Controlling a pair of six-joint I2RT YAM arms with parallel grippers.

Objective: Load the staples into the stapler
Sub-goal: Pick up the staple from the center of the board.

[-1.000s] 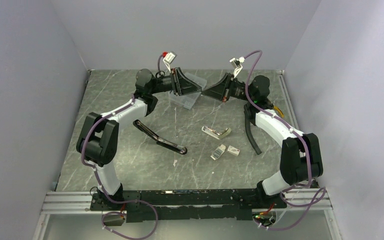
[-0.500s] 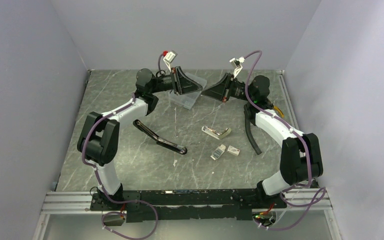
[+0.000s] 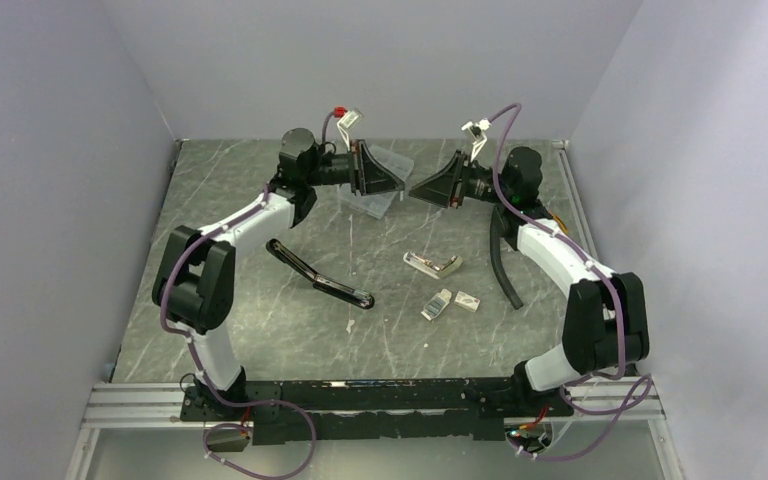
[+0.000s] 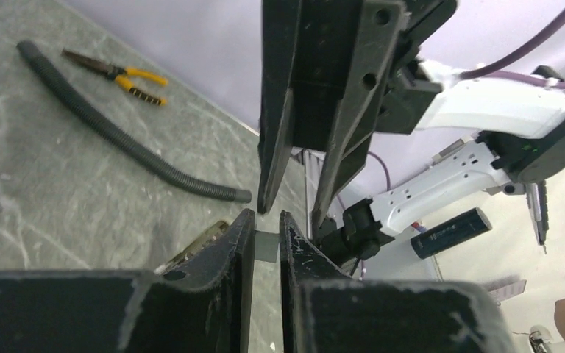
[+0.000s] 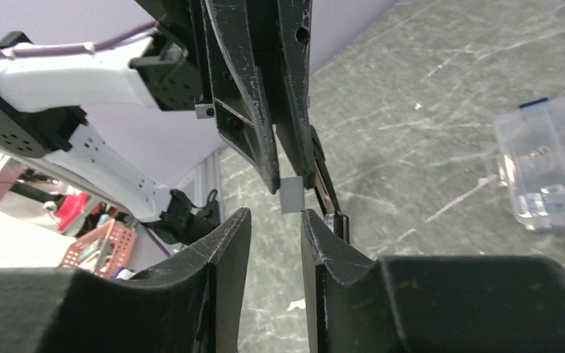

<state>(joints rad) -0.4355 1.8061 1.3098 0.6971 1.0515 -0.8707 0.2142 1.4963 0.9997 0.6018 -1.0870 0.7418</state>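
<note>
Apart now, where a second ago the tips met: right gripper (image 5: 276, 217), fingers spread, holding nothing. Left gripper (image 4: 266, 220) pinching the staples (image 4: 265, 247). We note one short flat strip, dull silver-grey, held at its fingertips above the marbled grey counter (image 3: 260, 325). The stapler (image 3: 433, 263) lies well apart.

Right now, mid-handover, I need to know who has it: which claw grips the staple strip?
The left claw: it is closed on the small grey staple strip, pinching it at its tips. The right claw faces it with jaws apart, clamping nothing.
</note>
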